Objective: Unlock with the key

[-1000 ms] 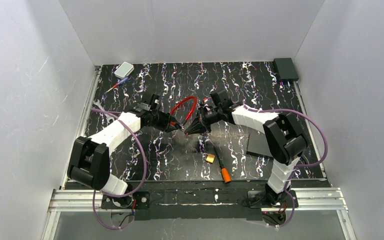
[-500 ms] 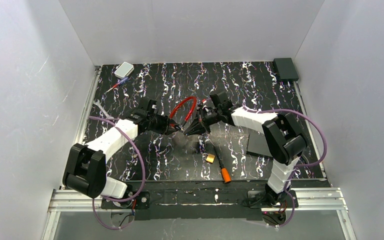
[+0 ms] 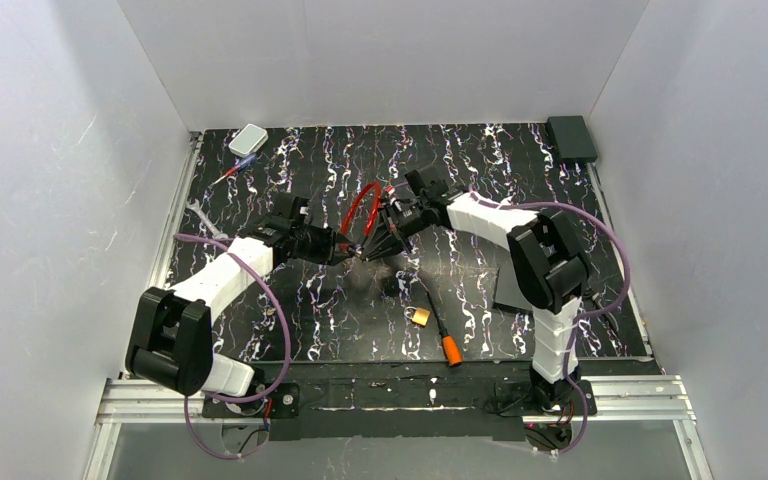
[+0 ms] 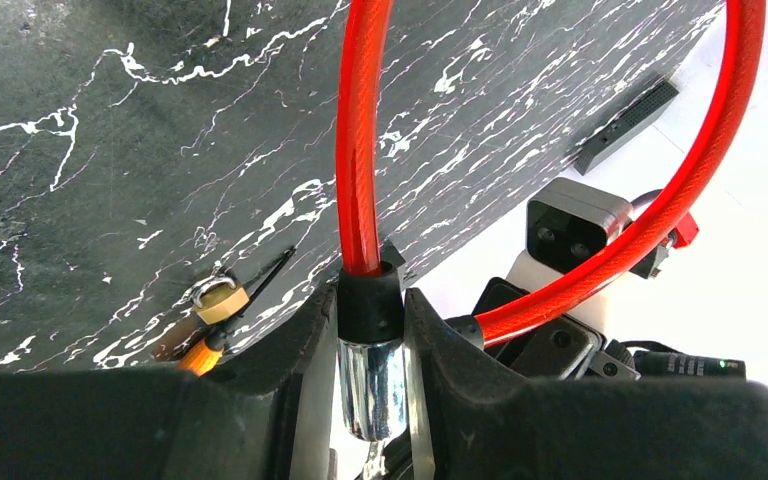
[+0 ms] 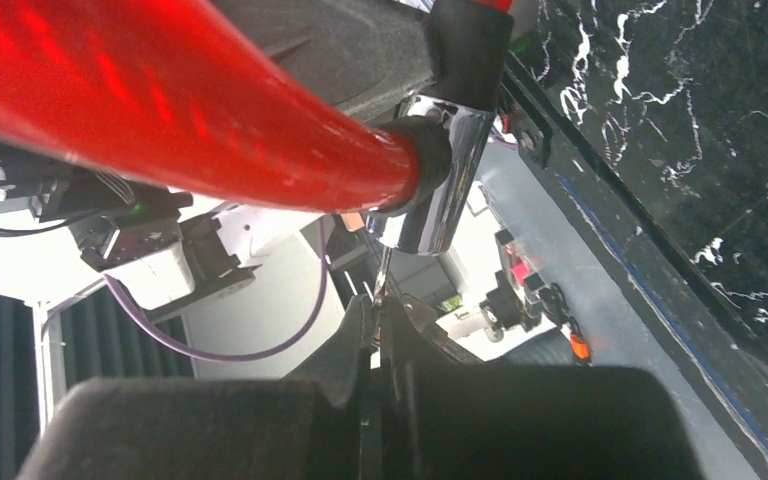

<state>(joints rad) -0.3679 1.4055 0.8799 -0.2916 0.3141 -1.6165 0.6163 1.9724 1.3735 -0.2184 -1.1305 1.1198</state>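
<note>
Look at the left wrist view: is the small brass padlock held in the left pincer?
No, the left pincer grips the chrome barrel of the red cable lock, while the brass padlock lies on the table.

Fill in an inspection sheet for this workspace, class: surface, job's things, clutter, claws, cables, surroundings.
Surface: black marbled mat, lying flat.
Job's things: key, tip at the chrome end of the red cable lock; inserted or not, cannot tell.
Clutter: brass padlock and orange-handled screwdriver near the front edge; white box and black box in the far corners.
Claws: left claw shut on the lock's chrome barrel; right claw shut on the key.
Cables: purple cables loop along both arms.
Surroundings: white walls on three sides.
</note>
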